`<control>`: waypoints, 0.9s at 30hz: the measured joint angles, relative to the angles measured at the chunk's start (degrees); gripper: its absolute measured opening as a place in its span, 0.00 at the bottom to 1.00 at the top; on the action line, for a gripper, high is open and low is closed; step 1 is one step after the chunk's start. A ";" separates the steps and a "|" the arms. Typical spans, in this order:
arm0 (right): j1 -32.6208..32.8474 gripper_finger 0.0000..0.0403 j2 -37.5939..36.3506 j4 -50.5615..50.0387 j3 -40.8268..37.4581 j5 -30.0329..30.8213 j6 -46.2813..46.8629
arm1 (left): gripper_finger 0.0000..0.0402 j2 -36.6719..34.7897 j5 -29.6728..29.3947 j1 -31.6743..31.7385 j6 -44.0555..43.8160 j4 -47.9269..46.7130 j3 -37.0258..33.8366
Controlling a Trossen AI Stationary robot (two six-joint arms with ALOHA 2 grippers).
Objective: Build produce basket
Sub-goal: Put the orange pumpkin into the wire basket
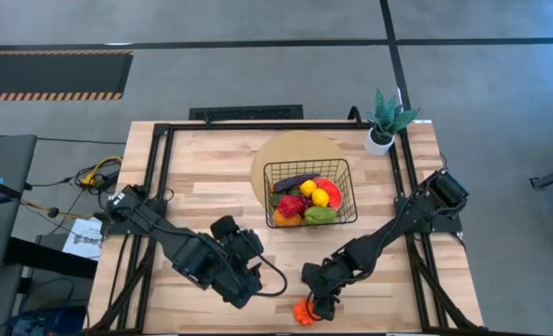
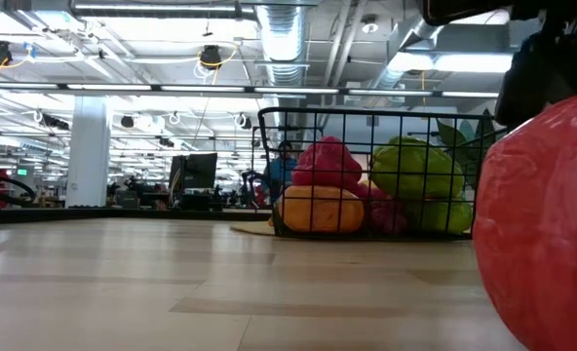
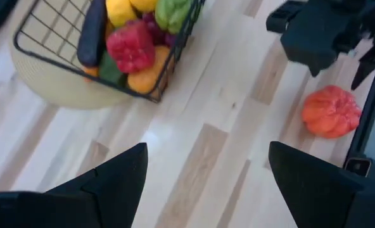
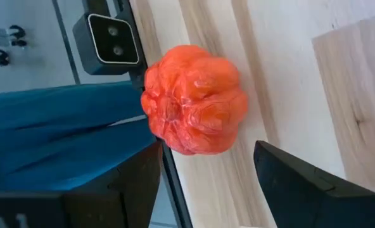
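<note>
The basket (image 1: 309, 191) sits toward the surface's far edge, already loaded with most of the produce (image 1: 304, 202). One orange pepper (image 1: 304, 313) is left, at the near edge. The right tool (image 1: 325, 304) hangs over it, fingers spread, nothing gripped. The left tool (image 1: 242, 280) moves, open, nearby.

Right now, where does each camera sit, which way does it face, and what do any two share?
High view: overhead, straight down; basket, both arms, right pincer at the orange pepper.
Low view: table height, level toward the basket; orange pepper looms close.
Left wrist view: past open left pincer toward basket.
Right wrist view: past open right pincer onto the orange pepper.
Shared: all four show that pepper.
</note>
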 joint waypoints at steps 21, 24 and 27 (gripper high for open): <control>0.96 0.67 0.00 1.95 -0.01 -2.66 -3.58 | 0.78 0.02 2.35 -2.86 -1.86 20.17 -10.51; 2.03 0.67 0.00 1.50 0.01 -3.64 -3.29 | 0.78 -0.04 2.34 -2.53 -1.88 20.38 -10.47; 3.11 0.67 0.00 -0.88 0.01 -3.77 -1.03 | 0.78 -0.04 2.34 -2.01 -0.74 20.37 -10.47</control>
